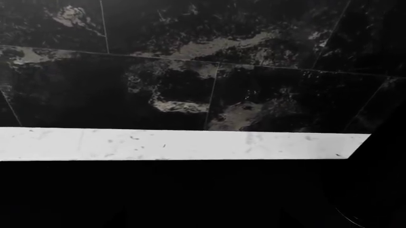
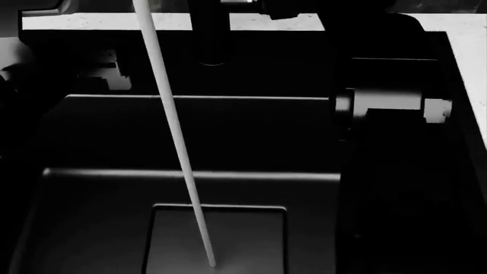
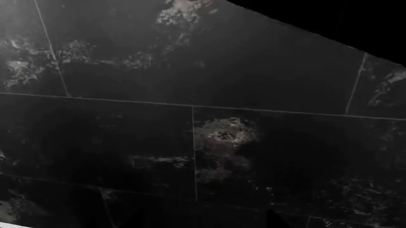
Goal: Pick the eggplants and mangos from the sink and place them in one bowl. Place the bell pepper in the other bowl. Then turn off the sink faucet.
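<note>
The sink is a deep black basin with a square drain recess. A white water stream falls slantwise into that recess. The black sink faucet column rises behind the basin. No eggplants, mangos or bell pepper show in the basin, and the bowls are out of view. My right arm reaches forward along the basin's right side. The left arm is a dark shape at the left edge. Both wrist views face a dark tiled wall, and the fingers are lost in black shadow.
A white speckled counter runs behind the sink and down its right side. The left wrist view shows a strip of that counter below the dark marble tile wall. The right wrist view shows the same tile wall.
</note>
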Controlling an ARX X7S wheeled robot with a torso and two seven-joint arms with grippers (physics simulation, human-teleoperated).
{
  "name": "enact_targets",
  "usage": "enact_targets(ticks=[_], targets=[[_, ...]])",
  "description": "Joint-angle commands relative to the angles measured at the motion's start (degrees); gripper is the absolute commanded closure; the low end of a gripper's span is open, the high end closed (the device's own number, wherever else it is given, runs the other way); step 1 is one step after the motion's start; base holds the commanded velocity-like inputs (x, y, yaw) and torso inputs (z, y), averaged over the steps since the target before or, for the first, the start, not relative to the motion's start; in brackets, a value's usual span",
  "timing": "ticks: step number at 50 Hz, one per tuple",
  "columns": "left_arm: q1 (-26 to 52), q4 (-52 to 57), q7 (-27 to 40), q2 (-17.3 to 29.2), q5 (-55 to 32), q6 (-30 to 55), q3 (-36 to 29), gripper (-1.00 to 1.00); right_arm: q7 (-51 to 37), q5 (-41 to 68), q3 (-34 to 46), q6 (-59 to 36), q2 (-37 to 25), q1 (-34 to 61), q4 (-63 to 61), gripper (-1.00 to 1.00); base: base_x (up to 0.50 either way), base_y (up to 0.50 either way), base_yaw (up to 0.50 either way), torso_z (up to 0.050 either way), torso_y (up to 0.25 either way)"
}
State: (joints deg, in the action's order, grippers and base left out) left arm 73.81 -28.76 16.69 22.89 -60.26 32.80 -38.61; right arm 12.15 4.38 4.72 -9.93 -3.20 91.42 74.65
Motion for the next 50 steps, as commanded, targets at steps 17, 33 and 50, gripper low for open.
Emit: enact_targets(ticks=[17, 33, 50], targets=[[-0.47, 0.24, -0.42, 0.80, -0.61, -0.09, 0.51, -1.00, 0.49, 54.55, 50.09, 5.52, 3.20, 1.80, 0.32, -1.00, 0.00, 0.00, 0.01, 0.000, 0.000], [-0.48, -0.11, -0.64, 0.19, -0.40, -0.23, 0.19, -1.00, 3.53, 94.44, 86.86, 13.84, 3.20, 2.99, -1.20, -1.00, 0.00, 0.01, 0.01, 0.000, 0.000], [-0.49, 0.09, -0.41, -0.21, -0.35, -0.06, -0.09, -1.00, -2.25, 101.10, 97.35, 15.34, 2.84, 2.86, 0.35, -1.00, 0.00, 0.01, 0.01, 0.000, 0.000]])
